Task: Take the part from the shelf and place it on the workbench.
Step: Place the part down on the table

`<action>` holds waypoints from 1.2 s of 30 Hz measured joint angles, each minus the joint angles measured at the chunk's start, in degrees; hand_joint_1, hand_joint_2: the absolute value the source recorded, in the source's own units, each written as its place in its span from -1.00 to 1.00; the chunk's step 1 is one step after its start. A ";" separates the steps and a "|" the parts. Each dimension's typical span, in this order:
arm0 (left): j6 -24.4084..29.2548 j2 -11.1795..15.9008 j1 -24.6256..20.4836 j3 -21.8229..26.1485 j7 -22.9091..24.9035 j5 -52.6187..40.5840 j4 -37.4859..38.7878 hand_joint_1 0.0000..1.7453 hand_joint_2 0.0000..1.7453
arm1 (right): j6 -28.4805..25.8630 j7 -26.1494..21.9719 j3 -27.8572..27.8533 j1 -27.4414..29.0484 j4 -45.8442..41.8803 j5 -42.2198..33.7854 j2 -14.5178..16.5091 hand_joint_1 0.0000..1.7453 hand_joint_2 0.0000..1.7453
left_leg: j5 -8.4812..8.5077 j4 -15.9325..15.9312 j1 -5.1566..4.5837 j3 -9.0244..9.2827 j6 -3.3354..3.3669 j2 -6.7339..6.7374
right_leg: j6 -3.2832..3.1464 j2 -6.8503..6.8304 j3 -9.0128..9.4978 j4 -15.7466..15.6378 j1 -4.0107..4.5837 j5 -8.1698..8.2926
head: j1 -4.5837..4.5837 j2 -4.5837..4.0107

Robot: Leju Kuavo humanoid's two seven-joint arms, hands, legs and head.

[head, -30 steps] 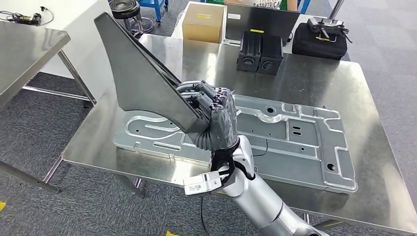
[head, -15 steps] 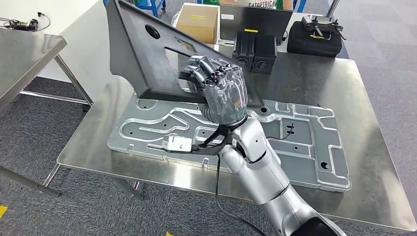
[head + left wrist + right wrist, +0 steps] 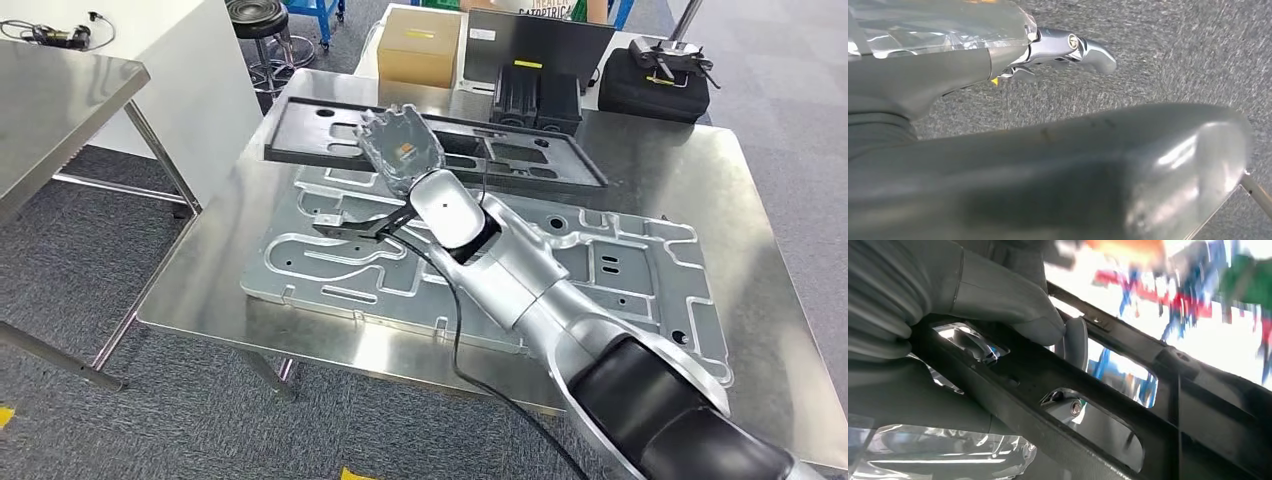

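The right hand (image 3: 402, 143) grips the dark part (image 3: 520, 160) by a bar of its frame, thumb (image 3: 1018, 305) over the bar and fingers (image 3: 1068, 407) poking through the cutouts beneath. The part is held in the air above the far half of the steel worktop (image 3: 760, 210), just behind the stamped metal plate (image 3: 600, 280). The left hand (image 3: 998, 50) hangs over grey carpet with nothing seen in it, its pose unclear; two black boxes (image 3: 535, 95) and a cardboard box (image 3: 420, 45) sit beyond the part.
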 joint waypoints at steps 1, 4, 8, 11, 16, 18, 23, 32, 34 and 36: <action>-0.18 -0.14 -0.04 -0.02 0.04 -0.01 0.02 -1.00 -1.00 | 2.17 -0.81 0.13 -1.05 2.60 -0.45 0.39 1.00 1.00 | 0.03 0.00 -0.10 -0.06 -0.18 -0.04 | -0.53 -0.01 1.65 -3.84 0.24 1.46 | 0.00 0.00; -0.45 -0.39 -0.16 -0.03 0.04 -0.01 0.05 -1.00 -1.00 | 5.27 -2.12 0.46 -2.64 8.34 -1.53 1.55 1.00 1.00 | 0.24 -0.17 0.04 -0.38 -1.16 0.01 | -1.15 0.08 3.00 -7.60 0.81 2.22 | 0.00 0.00; -0.87 -0.40 -0.30 -0.05 -0.32 -0.01 0.05 -1.00 -1.00 | 7.98 -2.67 0.66 -3.92 13.03 -3.40 2.50 1.00 1.00 | -1.87 2.91 -0.05 -1.81 -2.32 0.13 | -1.67 0.06 3.72 -9.14 0.07 2.88 | -0.02 0.00; -1.43 -0.41 -0.40 -0.08 -0.55 -0.01 0.05 -1.00 -1.00 | 11.72 -2.96 0.57 -4.38 17.00 -5.69 2.77 1.00 1.00 | -6.28 13.88 0.09 -7.15 -2.78 0.13 | -1.87 0.00 3.86 -9.16 0.13 2.85 | -0.02 0.00; -1.26 -0.47 -0.49 -0.11 0.26 -0.01 0.05 -1.00 -1.00 | 14.57 -2.10 0.02 -3.88 22.38 -7.10 2.23 1.00 1.00 | -0.06 4.25 0.16 -2.98 -2.64 0.25 | -1.33 0.28 3.72 -8.15 0.15 2.14 | -0.01 0.00; -1.32 -0.47 -0.47 -0.11 0.08 -0.03 0.05 -1.00 -1.00 | 14.54 -1.76 -0.34 -3.77 23.60 -7.46 1.99 1.00 1.00 | 0.62 0.45 -0.03 -1.15 -2.05 0.27 | -0.79 0.56 3.36 -7.70 0.34 1.94 | -0.02 0.00; -1.52 -0.53 -0.38 -0.07 -0.42 -0.01 0.05 -1.00 -1.00 | 13.96 -1.27 -0.89 -3.65 25.24 -7.84 1.56 1.00 1.00 | 0.71 -0.22 0.15 -0.78 -0.36 0.39 | 0.68 0.51 1.97 -4.56 0.21 -0.25 | -0.02 0.00; 0.25 -0.57 -0.04 -0.07 -1.85 -0.01 0.05 -1.00 -1.00 | 8.41 0.16 -2.25 -1.86 26.81 -9.21 0.89 1.00 1.00 | 0.63 -0.10 -0.08 -0.67 -0.40 0.28 | 0.34 0.06 2.08 -5.32 0.18 1.72 | -0.01 0.00; 0.83 -0.60 0.04 -0.07 -2.13 -0.01 0.05 -1.00 0.00 | 6.21 0.15 -2.50 -1.12 26.88 -9.47 0.89 0.00 0.00 | 0.66 -0.16 -0.17 -0.72 -1.00 0.23 | -0.14 0.09 3.10 -7.68 0.52 2.09 | -0.01 0.00; 1.12 -0.56 0.19 -0.07 -2.38 -0.01 0.05 -1.00 1.00 | 4.36 0.10 -2.78 -0.22 26.96 -9.62 1.10 -1.00 -1.00 | 0.61 -0.28 -0.15 -0.64 -1.63 0.23 | -0.67 0.07 3.17 -7.97 0.40 2.36 | -0.01 0.00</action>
